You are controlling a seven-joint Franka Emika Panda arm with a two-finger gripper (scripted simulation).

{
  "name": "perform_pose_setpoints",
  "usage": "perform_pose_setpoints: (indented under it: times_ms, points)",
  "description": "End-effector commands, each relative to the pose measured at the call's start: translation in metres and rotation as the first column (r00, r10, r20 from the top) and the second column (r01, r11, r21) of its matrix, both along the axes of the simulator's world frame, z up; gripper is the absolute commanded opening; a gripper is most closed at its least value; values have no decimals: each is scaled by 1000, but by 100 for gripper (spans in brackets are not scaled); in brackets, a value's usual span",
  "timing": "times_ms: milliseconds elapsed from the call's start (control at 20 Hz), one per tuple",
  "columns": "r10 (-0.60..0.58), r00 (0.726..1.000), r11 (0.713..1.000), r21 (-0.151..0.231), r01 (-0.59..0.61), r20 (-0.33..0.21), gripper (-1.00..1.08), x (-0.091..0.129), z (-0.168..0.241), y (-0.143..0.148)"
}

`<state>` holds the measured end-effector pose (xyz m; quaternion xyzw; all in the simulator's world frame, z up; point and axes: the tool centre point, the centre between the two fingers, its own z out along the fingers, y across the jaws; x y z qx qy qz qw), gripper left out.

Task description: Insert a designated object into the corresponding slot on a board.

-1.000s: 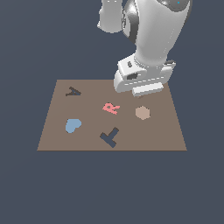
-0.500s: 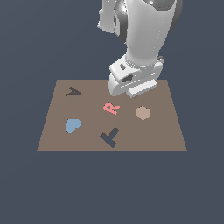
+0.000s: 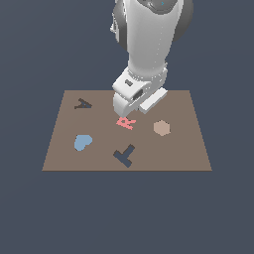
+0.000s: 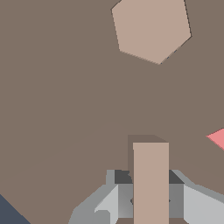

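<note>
The white Panda arm (image 3: 149, 44) hangs over the back half of the brown board (image 3: 64, 149), its wrist housing low above the pink R (image 3: 126, 122). In the exterior view the gripper itself is hidden behind that housing.

The wrist view shows the gripper (image 4: 148, 199) from close up: its grey fingers (image 4: 199, 210) stand on either side of a tan block (image 4: 151, 179), pinching it. Only a straight upright bar of the block shows there, so its full T shape cannot be confirmed from this view. The block is lifted above the board surface, held at the gripper.

Beyond the block in the wrist view lies the tan hexagon (image 4: 151, 28), flat on the board, and a corner of the pink R appears at the frame's edge.

In the exterior view, the dark navy T-shaped slot (image 3: 124, 155) sits near the board's front edge, in front of the pink R and well apart from the gripper. The blue heart (image 3: 82, 142) lies toward the exterior view's left, the dark grey A (image 3: 83, 103) behind it, and the tan hexagon toward the right.
</note>
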<state>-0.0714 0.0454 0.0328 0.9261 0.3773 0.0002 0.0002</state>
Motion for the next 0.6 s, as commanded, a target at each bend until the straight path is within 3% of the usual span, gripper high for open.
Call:
perform_pose_setpoints:
  times_ms: [0, 300, 550]
  points:
    - [86, 996, 996, 0, -86, 1, -100, 4, 1, -9]
    - [285, 958, 958, 0, -285, 1, -100, 18, 2, -29]
    - [445, 895, 895, -1, -445, 1, -100, 33, 2, -44]
